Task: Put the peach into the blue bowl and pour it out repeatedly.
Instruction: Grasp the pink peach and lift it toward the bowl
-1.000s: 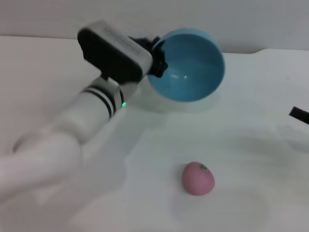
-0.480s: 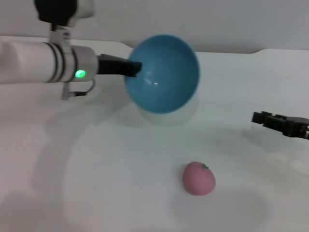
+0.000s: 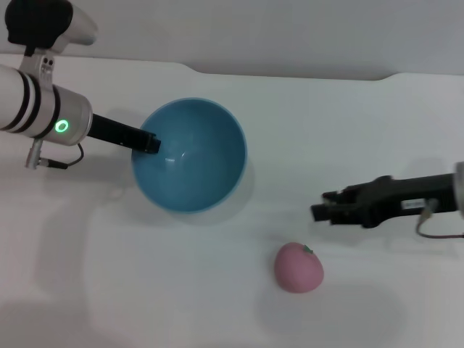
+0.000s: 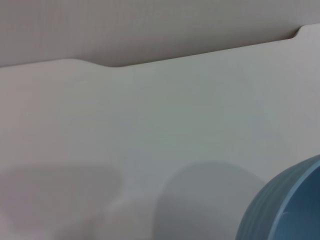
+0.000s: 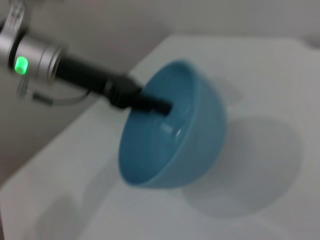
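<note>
The peach [image 3: 298,267], pink with a small green stem, lies on the white table [image 3: 181,290] toward the front, right of centre. My left gripper [image 3: 148,141] is shut on the left rim of the blue bowl [image 3: 190,154]. The bowl is empty and hangs a little above the table, tilted, with its shadow below it. In the right wrist view the blue bowl [image 5: 175,135] shows with the left gripper [image 5: 150,105] pinching its rim. A part of the bowl's outer wall [image 4: 285,205] shows in the left wrist view. My right gripper [image 3: 322,206] reaches in from the right, open, just above and to the right of the peach.
The table's far edge [image 3: 290,76] meets a grey wall at the back. A thin cable [image 3: 438,233] hangs under the right arm. Nothing else stands on the table.
The left arm has swung the bowl left and down, turning its opening more upward. The right gripper has come in from the right edge toward the peach. The peach has not moved.
</note>
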Available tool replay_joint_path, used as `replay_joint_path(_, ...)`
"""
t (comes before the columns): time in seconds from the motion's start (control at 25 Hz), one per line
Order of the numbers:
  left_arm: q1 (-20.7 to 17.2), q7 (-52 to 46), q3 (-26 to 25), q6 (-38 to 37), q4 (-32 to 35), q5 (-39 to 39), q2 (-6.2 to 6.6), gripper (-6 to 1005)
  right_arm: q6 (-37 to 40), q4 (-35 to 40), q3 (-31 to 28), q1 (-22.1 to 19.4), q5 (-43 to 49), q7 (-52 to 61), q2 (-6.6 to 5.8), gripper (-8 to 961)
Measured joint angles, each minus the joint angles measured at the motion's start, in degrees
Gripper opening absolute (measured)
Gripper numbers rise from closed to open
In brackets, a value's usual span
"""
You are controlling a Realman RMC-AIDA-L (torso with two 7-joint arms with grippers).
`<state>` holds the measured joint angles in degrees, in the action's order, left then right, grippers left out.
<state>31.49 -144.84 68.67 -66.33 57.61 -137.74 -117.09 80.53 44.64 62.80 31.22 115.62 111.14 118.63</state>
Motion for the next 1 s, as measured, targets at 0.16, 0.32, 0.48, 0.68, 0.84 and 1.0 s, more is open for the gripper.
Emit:
replay_joint_path(0.16, -1.1, -0.6, -0.1, -1.6, 1.1, 0.0, -0.19, -1, -1.6, -0.1, 6.4, 3.4, 2.4, 2.6, 0.02, 426)
replay_joint_path(0.32, -1.2, -0.9, -0.1, -3.3, 1.4, -0.1, -0.24, -1, -2.3, -0.2, 11.2, 6.0, 5.7, 5.9, 0.16, 426)
replay_joint_path(0.48, -1.2, -0.9, 0.1, -3.4, 1.4, -0.2, -0.33, -1, -2.9, -0.3, 15.5, 6.8, 6.3, 8.4, 0.21, 428)
replay_joint_path(0.68, -1.3, -0.9, 0.4, -3.6, 2.5, 0.1, -0.58, -2, -3.3, -1.4, 17.7, 7.1, 7.2, 10.4, 0.20, 414)
replay_joint_path(0.84, -1.0, -1.0, 0.5, -3.5, 2.8, 0.3, -0.68, -1, -4.4, -3.9, 18.3, 7.2, 7.2, 10.5, 0.20, 403)
replay_joint_path(1.0, -0.7, -1.0, 0.4, -3.2, 2.8, 0.4, -0.74, -1, -6.4, -5.5, 18.7, 7.3, 7.2, 10.5, 0.21, 391)
